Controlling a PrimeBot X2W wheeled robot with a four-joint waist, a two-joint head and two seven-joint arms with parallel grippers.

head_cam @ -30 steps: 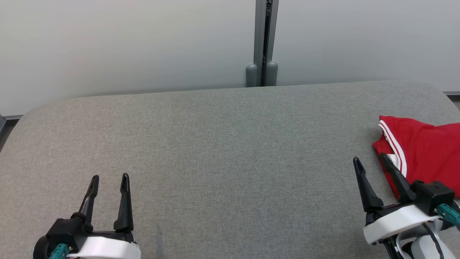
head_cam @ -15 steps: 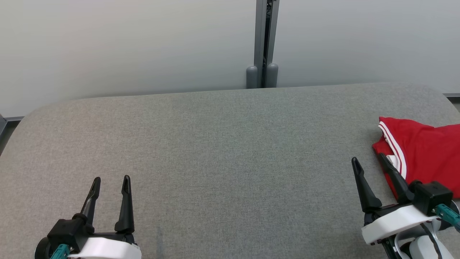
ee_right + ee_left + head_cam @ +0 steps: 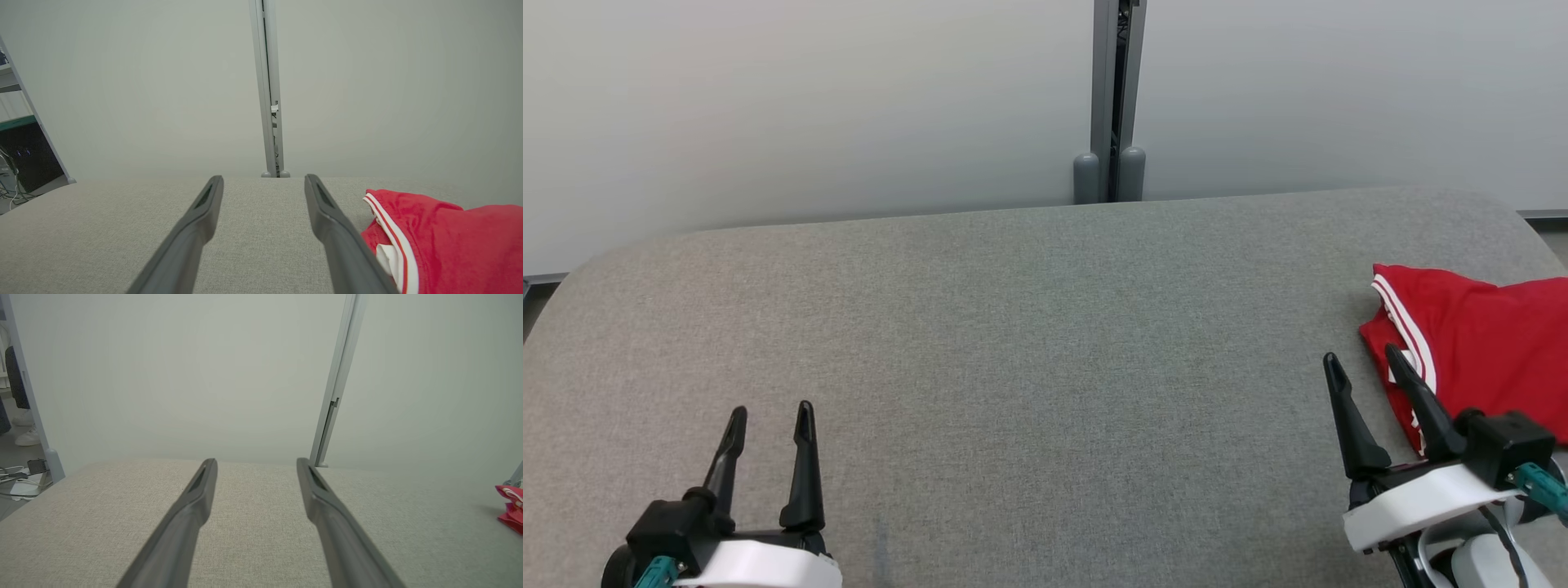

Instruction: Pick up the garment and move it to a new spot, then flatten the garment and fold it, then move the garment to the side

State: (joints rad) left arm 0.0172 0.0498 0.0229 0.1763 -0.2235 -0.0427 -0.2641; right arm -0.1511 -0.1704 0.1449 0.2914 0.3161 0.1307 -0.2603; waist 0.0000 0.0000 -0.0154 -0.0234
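Note:
The garment (image 3: pixel 1478 347) is red with white stripes along one edge and lies folded at the far right of the grey padded table (image 3: pixel 1029 327), cut off by the frame's edge. My right gripper (image 3: pixel 1362 359) hovers open just left of it, its right finger overlapping the striped edge from the head camera. The right wrist view has the garment (image 3: pixel 445 241) to the right of those fingers. At the lower left, my left gripper (image 3: pixel 770 415) stands open over bare fabric with nothing between its fingers. A red corner of the garment (image 3: pixel 510 506) appears far right in the left wrist view.
A pale wall with a grey vertical post (image 3: pixel 1109 98) runs behind the table's rounded far edge. Off the table's left side, cables and a white box (image 3: pixel 22 482) lie on the floor, and a person's shoe (image 3: pixel 26 437) stands beyond them.
The head camera has shifted slightly, so the whole scene sits a little left. Both grippers stay open and hold their places; the garment has not moved on the table.

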